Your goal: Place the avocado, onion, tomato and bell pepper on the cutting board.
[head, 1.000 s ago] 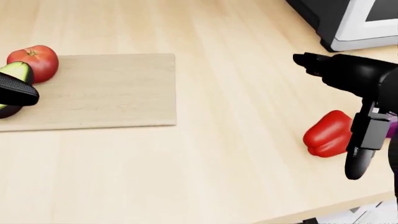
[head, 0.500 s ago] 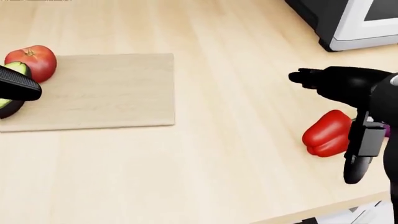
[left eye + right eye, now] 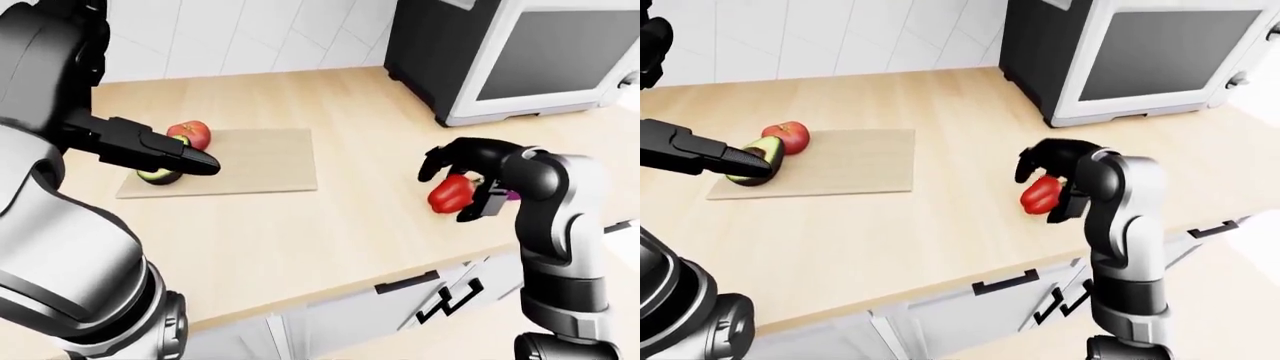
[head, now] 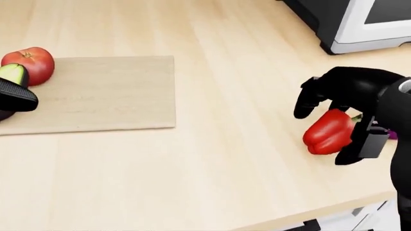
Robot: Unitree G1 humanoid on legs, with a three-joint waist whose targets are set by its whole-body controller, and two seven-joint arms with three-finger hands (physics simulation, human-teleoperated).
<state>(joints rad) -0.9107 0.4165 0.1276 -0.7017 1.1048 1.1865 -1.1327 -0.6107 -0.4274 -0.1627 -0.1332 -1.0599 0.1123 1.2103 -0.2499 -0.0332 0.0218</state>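
Presently the cutting board lies flat on the wooden tabletop, and serves as the landmark. At the board's left end the tomato rests upright, with the avocado, a cut half showing green flesh, touching it on the side nearer the camera. The left hand reaches across that same end just above the avocado, its fingers straight and extended, gripping nothing. Well to the right of the board, near the tabletop's edge, lies the red bell pepper. The right hand is arched over it, one finger curling down on the pepper's board-facing side and another down its far side; the fingers stand about the pepper without clearly closing on it, though contact is hard to judge from these angles. A sliver of purple shows beyond the pepper, away from the board, possibly the onion, mostly hidden behind the hand. Farther off, to the board's upper right, stands a black-and-white oven.
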